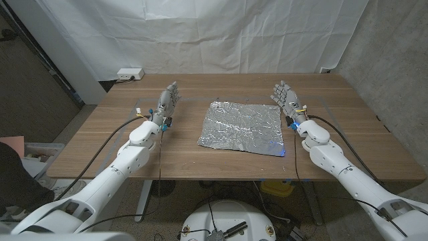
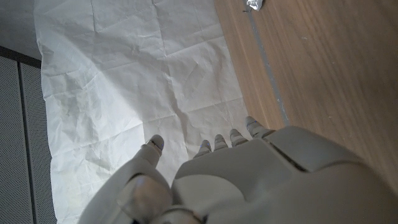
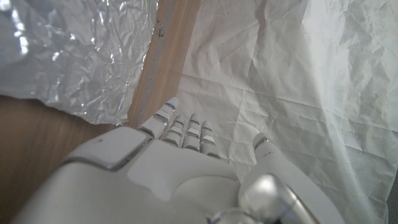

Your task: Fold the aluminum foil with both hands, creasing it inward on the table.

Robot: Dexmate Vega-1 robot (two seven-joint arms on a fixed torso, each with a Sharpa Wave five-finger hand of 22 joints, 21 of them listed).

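Observation:
A crinkled sheet of aluminum foil [image 1: 242,126] lies spread on the middle of the wooden table [image 1: 200,157]; its edge also shows in the right wrist view as aluminum foil [image 3: 68,56]. My left hand [image 1: 166,102] stands to the foil's left, apart from it, fingers straight and holding nothing. Close by the foil's right edge stands my right hand [image 1: 288,101], fingers extended and empty. In the wrist views both the left hand [image 2: 249,180] and the right hand [image 3: 180,168] reach toward the white backdrop with fingers apart.
A white wrinkled cloth backdrop [image 1: 221,33] hangs behind the table. A white power strip [image 1: 130,73] sits at the far left corner. Thin tape lines [image 1: 137,107] mark the tabletop. Cables run along both forearms.

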